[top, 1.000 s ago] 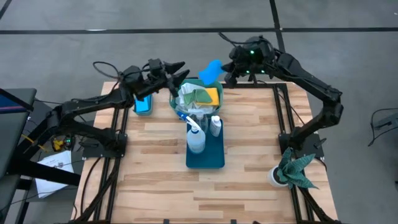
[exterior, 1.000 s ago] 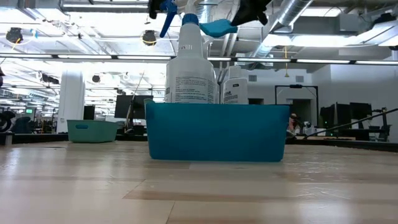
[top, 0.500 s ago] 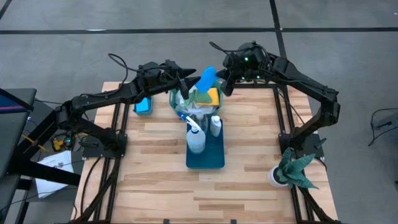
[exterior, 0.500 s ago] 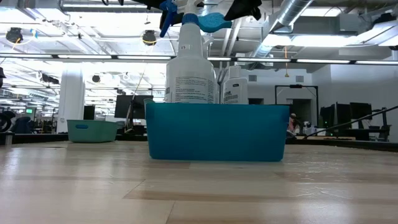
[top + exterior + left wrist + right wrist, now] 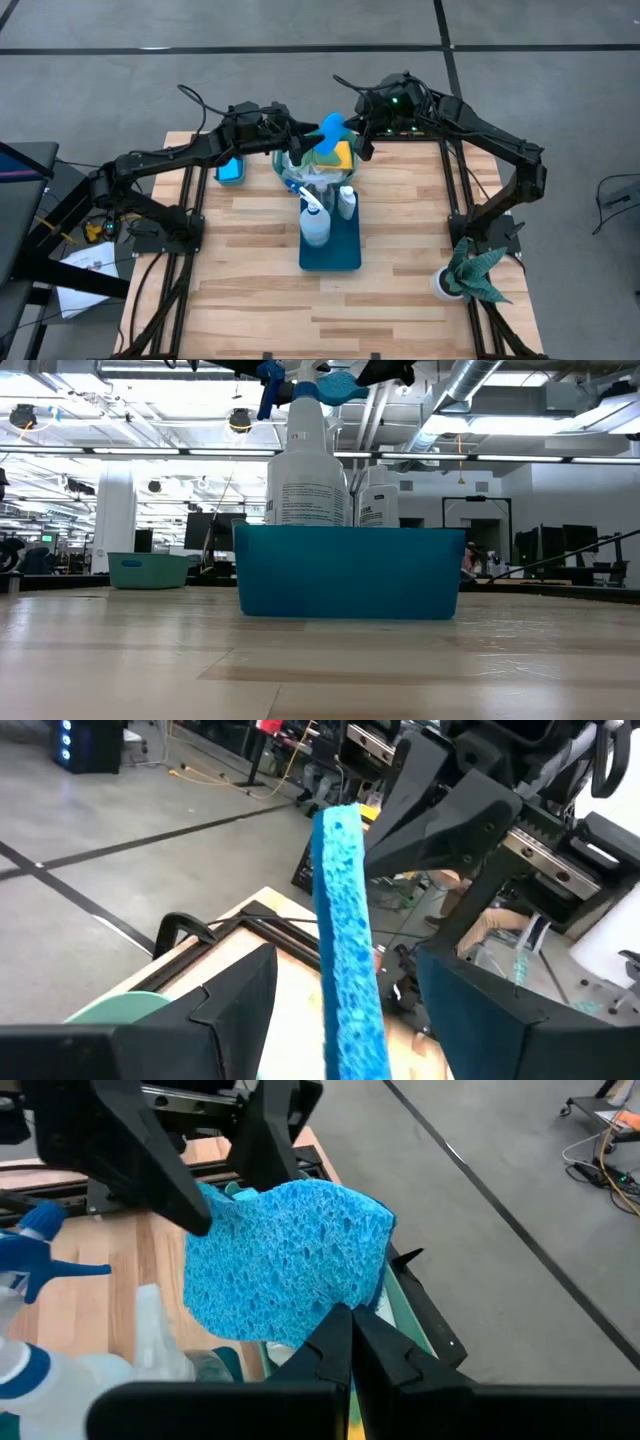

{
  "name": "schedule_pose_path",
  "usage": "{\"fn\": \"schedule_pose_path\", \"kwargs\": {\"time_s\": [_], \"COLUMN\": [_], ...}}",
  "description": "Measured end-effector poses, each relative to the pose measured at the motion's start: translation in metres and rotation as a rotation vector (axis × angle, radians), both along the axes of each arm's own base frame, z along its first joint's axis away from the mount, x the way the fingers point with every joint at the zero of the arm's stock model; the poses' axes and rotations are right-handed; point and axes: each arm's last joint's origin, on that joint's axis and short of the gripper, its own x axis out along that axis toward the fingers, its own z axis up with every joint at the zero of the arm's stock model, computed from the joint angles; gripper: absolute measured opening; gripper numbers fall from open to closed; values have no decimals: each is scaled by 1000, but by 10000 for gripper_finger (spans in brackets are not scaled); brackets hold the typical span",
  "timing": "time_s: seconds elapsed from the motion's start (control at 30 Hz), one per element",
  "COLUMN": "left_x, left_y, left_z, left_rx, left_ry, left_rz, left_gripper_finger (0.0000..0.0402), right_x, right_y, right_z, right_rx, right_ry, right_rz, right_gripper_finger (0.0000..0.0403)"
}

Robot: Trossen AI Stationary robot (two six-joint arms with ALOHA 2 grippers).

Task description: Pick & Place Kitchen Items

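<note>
A blue sponge (image 5: 331, 130) hangs in the air over a green bowl (image 5: 285, 172) of cloths at the table's far middle. My right gripper (image 5: 350, 1332) is shut on it. My left gripper (image 5: 306, 136) is open and comes from the left. Its two fingers (image 5: 232, 998) stand on either side of the sponge (image 5: 345, 935), which shows edge-on with a gap on each side. Nearer, a blue tray (image 5: 332, 250) holds a spray bottle (image 5: 314, 222) and two small bottles (image 5: 346, 200). My right gripper pinches the sponge's edge nearest to it (image 5: 338, 1304) between its two fingertips. The fingers come from the table's right, slanting down. The sponge stands out beyond the fingertips, lifted clear above the bowl, with its broad face toward my right wrist camera.
A small teal container (image 5: 231, 168) sits left of the bowl. A dark green plant (image 5: 478, 272) stands in a white pot at the near right edge. The wooden tabletop (image 5: 260, 300) lies bare in front of the tray.
My right gripper has carried the sponge toward the table's left and a little nearer, over the bowl. My left gripper has moved right toward it and levelled out. Its open fingers now stand on either side of the sponge.
</note>
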Motion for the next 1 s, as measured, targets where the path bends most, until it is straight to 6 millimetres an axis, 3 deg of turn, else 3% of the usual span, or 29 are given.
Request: {"fn": "schedule_pose_path", "kwargs": {"time_s": [0.43,0.8,1.0], "left_x": [1,0,0], "left_y": [-2,-3,-3], "left_z": [0,-4,-4], "left_rx": [-68,-101,-100], "left_ry": [-17,19,19], "left_rz": [-29,-71,-71], "left_gripper_finger": [222,140,72], "right_x": [1,5,5], "right_y": [2,14,14], "right_z": [0,0,-1], "right_rx": [-26,-59,-55], "right_ry": [13,26,29], "right_rz": [30,94,92], "right_gripper_finger": [0,0,0]}}
